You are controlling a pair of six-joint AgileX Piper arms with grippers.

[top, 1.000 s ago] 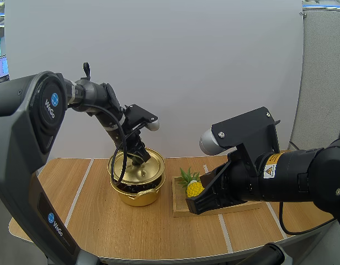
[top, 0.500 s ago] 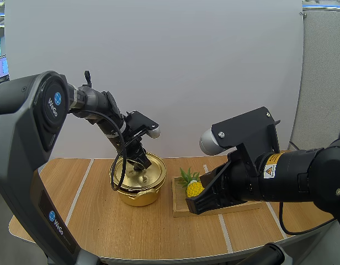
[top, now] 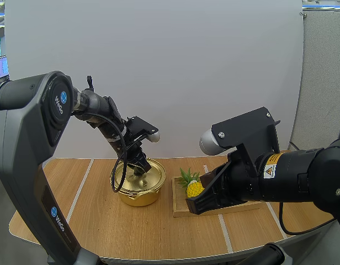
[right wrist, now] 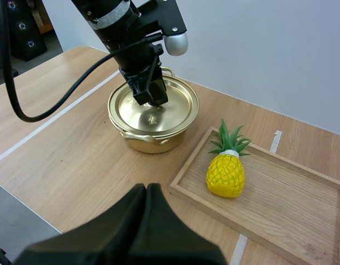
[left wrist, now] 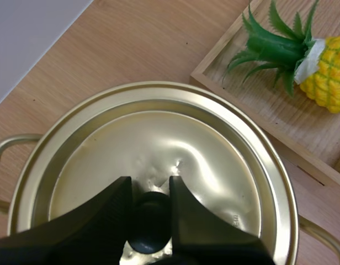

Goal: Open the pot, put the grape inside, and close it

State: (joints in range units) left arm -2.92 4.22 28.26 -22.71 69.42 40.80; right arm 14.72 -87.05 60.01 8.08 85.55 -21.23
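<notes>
A gold pot point(top: 138, 194) stands on the table with its gold lid point(top: 145, 178) lying flat on the rim. My left gripper point(top: 140, 165) reaches down from above and is shut on the lid's black knob point(left wrist: 150, 229), one finger on each side. The left wrist view shows the lid point(left wrist: 203, 165) seated evenly inside the pot's rim. My right gripper point(top: 193, 207) hovers shut over the table in front of the wooden tray, holding nothing. From the right wrist view, the pot point(right wrist: 150, 141) sits beyond the closed fingers point(right wrist: 147, 199).
A wooden tray point(top: 236, 208) lies right of the pot with a yellow toy pineapple point(top: 193, 186) at its left end. The pineapple point(right wrist: 225, 174) lies about a hand's width from the pot. Bare tabletop stretches to the left of and in front of the pot.
The lid, tilted and lifted above the pot a second ago, has come down flat onto the rim with my left gripper still on its knob. The right arm has not moved.
</notes>
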